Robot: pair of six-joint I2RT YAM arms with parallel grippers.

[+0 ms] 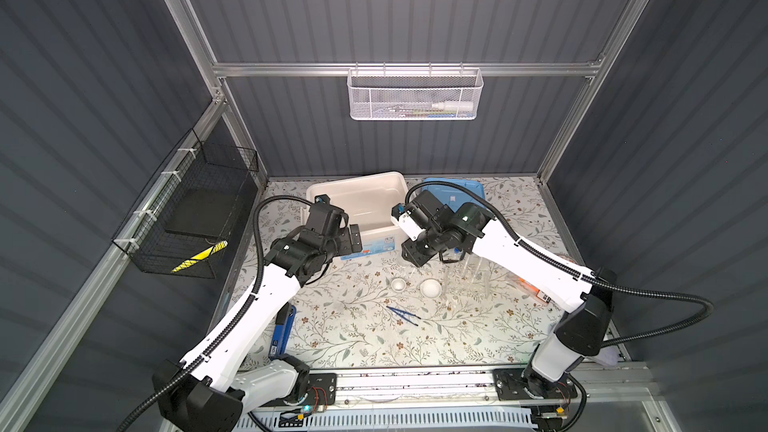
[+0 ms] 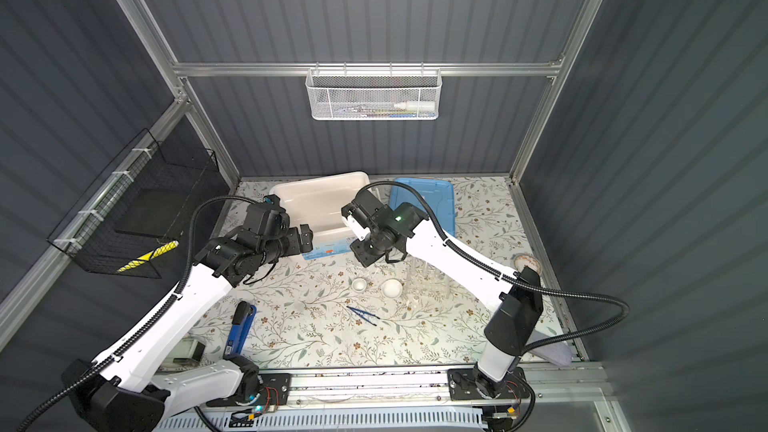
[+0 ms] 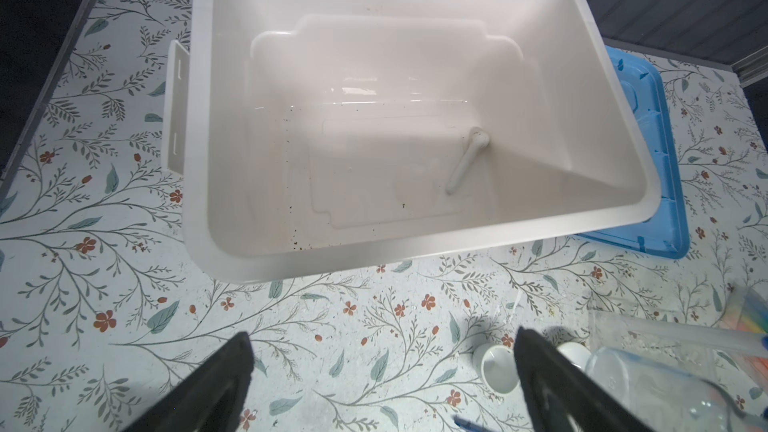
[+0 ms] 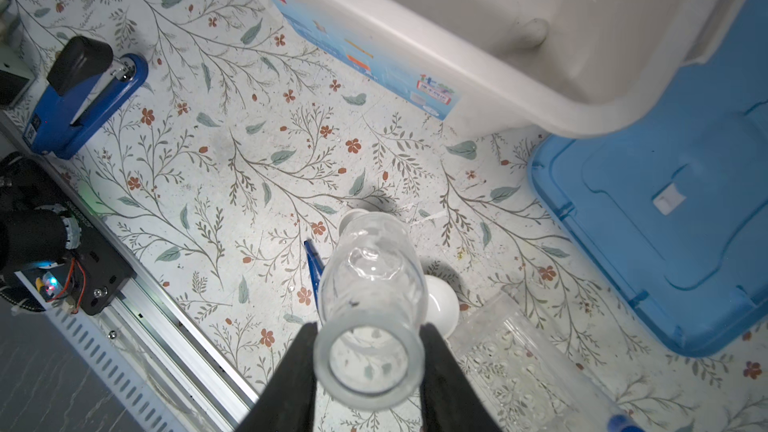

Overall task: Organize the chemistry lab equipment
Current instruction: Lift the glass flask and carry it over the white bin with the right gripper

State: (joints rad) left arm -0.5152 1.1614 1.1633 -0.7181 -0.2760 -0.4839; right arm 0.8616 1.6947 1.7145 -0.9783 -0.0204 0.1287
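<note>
Flask (image 4: 372, 297): clear, smooth, round-mouthed

Bin interior: white bin (image 3: 415, 249) open-topped; only the white rod (image 3: 465, 160) lies on its floor
Beside bin: blue lid (image 2: 440, 201) lies flat and low
Mid-mat: small white dish (image 1: 399, 283), larger white dish (image 1: 430, 287) and clear rack (image 1: 465, 284) stand close together
Front: bare mat (image 1: 340, 338) between stapler (image 1: 284, 328) and blue tweezers (image 1: 403, 315)

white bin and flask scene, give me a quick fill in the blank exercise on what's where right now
1. The white rod lies inside the big white ____.
2. The right tool is shut on the neck of the small clear ____.
3. The left tool holds nothing; its jaws stand ____.
4. The blue tweezers lie on the table near two small white ____.
Missing words: bin; flask; open; dishes.
</note>
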